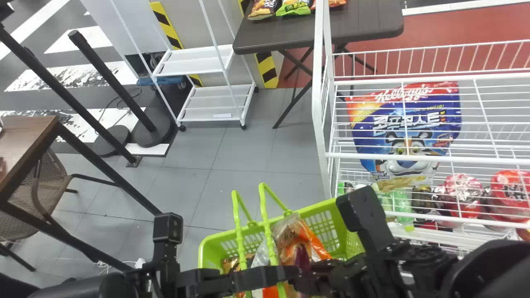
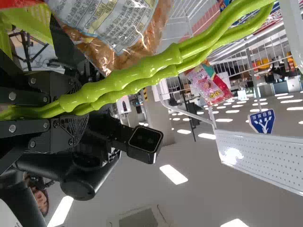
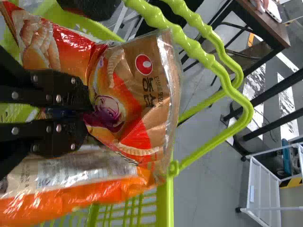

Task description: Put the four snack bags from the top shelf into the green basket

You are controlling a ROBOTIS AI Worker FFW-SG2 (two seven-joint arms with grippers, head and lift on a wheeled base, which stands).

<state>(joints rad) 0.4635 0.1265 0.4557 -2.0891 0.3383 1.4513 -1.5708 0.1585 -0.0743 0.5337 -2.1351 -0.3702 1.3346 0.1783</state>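
Note:
In the head view, the green basket (image 1: 207, 253) stands at bottom centre, several snack bags inside. My left gripper (image 1: 248, 276) is shut on its green handles (image 1: 270, 244); the left wrist view has the handles (image 2: 137, 73) running between the fingers of the left gripper (image 2: 75, 109). My right gripper (image 1: 309, 267) is over the basket, pinching an orange-brown snack bag (image 1: 293, 236). In the right wrist view, the right gripper (image 3: 87, 114) is shut on this bag's (image 3: 142, 101) crumpled middle, beside the handles. Another orange-edged bag (image 3: 99, 189) lies under it.
A white wire rack (image 1: 321, 124) rises on the right, with a blue cereal bag (image 1: 408, 124) and red packages (image 1: 463, 192). Behind are a dark folding table (image 1: 281, 35) with snack bags and a white cart (image 1: 219, 103). A brown table (image 1: 25, 140) stands left.

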